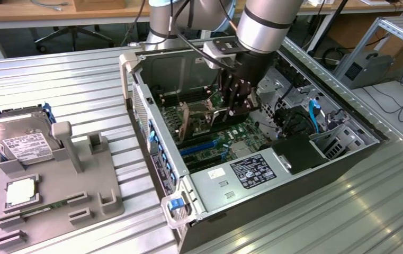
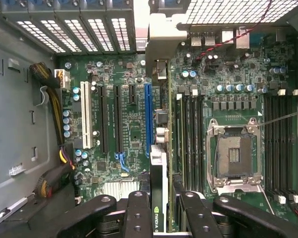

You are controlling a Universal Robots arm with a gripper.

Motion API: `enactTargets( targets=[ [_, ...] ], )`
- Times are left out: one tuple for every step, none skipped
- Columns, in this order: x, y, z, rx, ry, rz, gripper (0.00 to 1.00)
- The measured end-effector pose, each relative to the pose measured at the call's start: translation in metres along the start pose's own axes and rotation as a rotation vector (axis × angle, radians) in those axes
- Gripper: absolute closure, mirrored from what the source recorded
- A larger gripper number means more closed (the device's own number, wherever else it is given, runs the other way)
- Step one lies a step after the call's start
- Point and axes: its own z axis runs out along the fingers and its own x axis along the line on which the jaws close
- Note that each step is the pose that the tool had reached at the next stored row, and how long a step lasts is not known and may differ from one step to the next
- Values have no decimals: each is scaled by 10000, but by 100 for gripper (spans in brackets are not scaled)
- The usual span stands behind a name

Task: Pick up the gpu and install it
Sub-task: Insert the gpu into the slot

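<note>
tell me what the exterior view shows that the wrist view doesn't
Exterior view: the whole open computer case, and at that view's left a gray holder with a hard drive and RAM stick. Wrist view: the gpu edge-on, clamped in the gripper, close to the blue slot. Both: the gripper and the motherboard inside the case.

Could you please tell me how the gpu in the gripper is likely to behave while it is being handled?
Probably stiff: the gpu stands edge-on in the gripper with no visible sag. Likely fragile: it is a thin circuit card, so sideways knocks against the motherboard could harm it. Clamped on its flat faces, it might pivot if pushed.
</note>
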Motion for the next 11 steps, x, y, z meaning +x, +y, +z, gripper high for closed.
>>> enactTargets(
  targets=[
    [3,4,21,3,0,-1,73],
    [4,5,31,3,0,-3,73],
    [4,6,36,3,1,-4,73],
    [5,7,46,4,1,-7,73],
    [7,7,56,4,0,-11,73],
    [9,7,65,4,1,-15,73],
    [10,7,73,5,0,-19,73],
    [11,7,81,5,1,-24,73],
    [11,7,88,6,2,-30,73],
    [12,7,95,7,2,-38,73],
    [12,7,101,8,2,-44,73]
  ],
)
